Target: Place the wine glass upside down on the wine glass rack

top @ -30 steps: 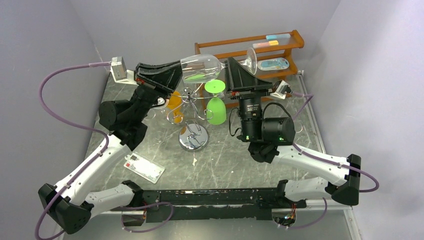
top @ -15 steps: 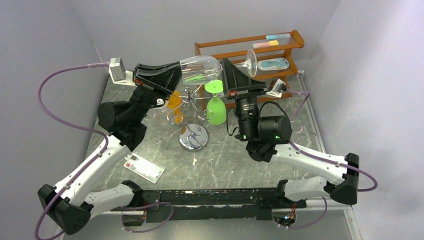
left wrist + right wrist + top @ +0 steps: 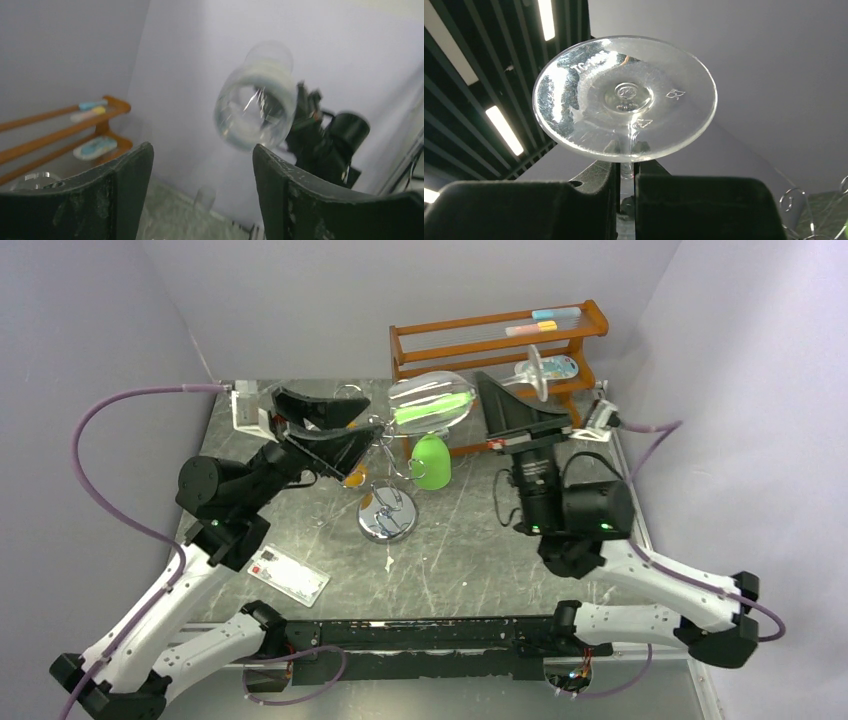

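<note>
Top external view has my right pincer (image 3: pixel 490 386) raised over the far right part of the table (image 3: pixel 480 550), shut tight on the stem of the wine glass (image 3: pixel 432 400). The glass lies almost level in the air, with its bowl pointing left and its round foot pointing right toward the wooden shelf (image 3: pixel 497 332) at the far wall. From my right wrist I see that foot face-on just above my fingers (image 3: pixel 704 210), with the thin stem pinched in the narrow slit between them. My left pincer (image 3: pixel 362 421) is up at the far left with its jaws spread wide and nothing between them. From that wrist the mouth of the glass shows blurred, beyond my fingertips and apart from them. The wine glass rack (image 3: pixel 388 514) stands between my two arms on its shiny round base, which sits near the middle of the table. Its curled wire arms show just under and to the left of the bowl in this view, though I cannot tell how much gap lies between glass and wire. A green glass (image 3: pixel 431 462) hangs upside down on the rack's right side. An orange glass (image 3: pixel 352 477) on its left is mostly hidden behind my left pincer. A white card (image 3: pixel 290 575) lies flat on the table near my left arm.
</note>
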`<action>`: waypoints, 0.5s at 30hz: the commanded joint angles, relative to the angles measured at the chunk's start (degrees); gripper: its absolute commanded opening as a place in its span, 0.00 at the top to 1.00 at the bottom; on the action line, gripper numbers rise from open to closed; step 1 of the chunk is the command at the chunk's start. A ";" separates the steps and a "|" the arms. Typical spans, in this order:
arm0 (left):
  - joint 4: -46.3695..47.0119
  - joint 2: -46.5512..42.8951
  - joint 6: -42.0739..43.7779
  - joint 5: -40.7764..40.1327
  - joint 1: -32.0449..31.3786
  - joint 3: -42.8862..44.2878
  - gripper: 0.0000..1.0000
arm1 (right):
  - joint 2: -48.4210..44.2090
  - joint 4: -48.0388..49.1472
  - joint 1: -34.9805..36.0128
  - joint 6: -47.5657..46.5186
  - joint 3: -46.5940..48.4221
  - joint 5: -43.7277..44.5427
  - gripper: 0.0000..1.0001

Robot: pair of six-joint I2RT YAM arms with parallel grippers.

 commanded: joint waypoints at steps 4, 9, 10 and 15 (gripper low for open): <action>-27.75 -6.56 11.70 11.49 -0.29 1.79 0.21 | -12.19 -19.23 -0.10 -7.46 0.02 -4.93 1.00; -36.22 -8.99 15.28 15.88 -0.29 4.40 0.20 | -17.92 -33.85 -0.08 -13.63 1.60 -11.94 1.00; -36.48 -9.10 14.99 17.44 -0.24 5.01 0.19 | -19.01 -36.35 -0.05 -15.27 1.32 -13.84 1.00; -35.29 -8.19 8.79 19.55 -0.29 8.29 0.09 | -20.77 -44.53 -0.10 -27.27 -1.21 -19.34 1.00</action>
